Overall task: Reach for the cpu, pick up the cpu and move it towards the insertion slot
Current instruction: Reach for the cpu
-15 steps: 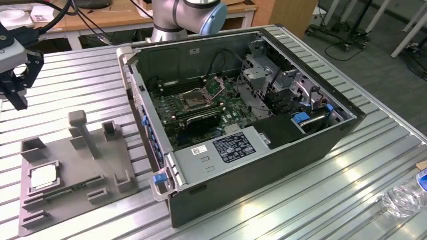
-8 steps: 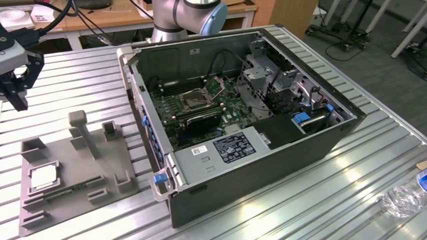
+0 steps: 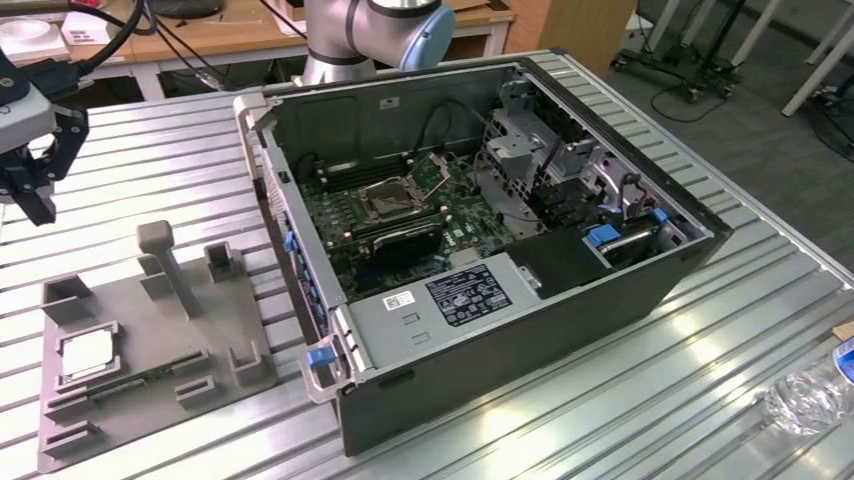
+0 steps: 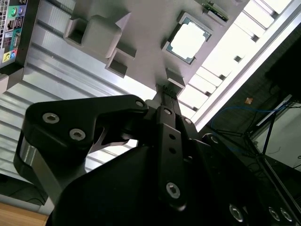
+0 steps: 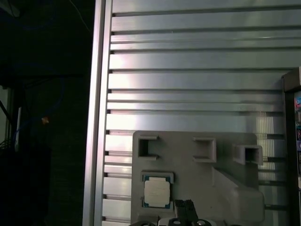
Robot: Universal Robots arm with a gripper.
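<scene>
The gripper (image 3: pixel 38 200) hangs over the slatted metal table (image 3: pixel 160 140) at the exterior view's left, up above the grey plate (image 3: pixel 123 312) and touching nothing. In the second wrist view its dark fingers (image 4: pixel 162 101) run up side by side with the tips pressed together and nothing between them, so the gripper (image 4: pixel 165 89) is clenched and empty.

And there's the chip (image 3: pixel 83 352): it lies flat, silvery top up, in a square recess at the left side of the plate. The second wrist view has the chip (image 4: pixel 189 37) just past the fingertips with a clear gap between them, and the first wrist view shows the chip (image 5: pixel 156 193) just beside the gripper (image 5: pixel 184 205) tips, apart from them.

A thin green memory stick (image 3: pixel 134 378) lies on the plate right next to the chip.

Over in the open computer case (image 3: pixel 534 330), the socket (image 3: pixel 391 200) sits on the green board, shiny frame around a dark centre, well apart from both chip and gripper. A plastic bottle (image 3: pixel 805 397) lies at the table's edge on the exterior view's right.
</scene>
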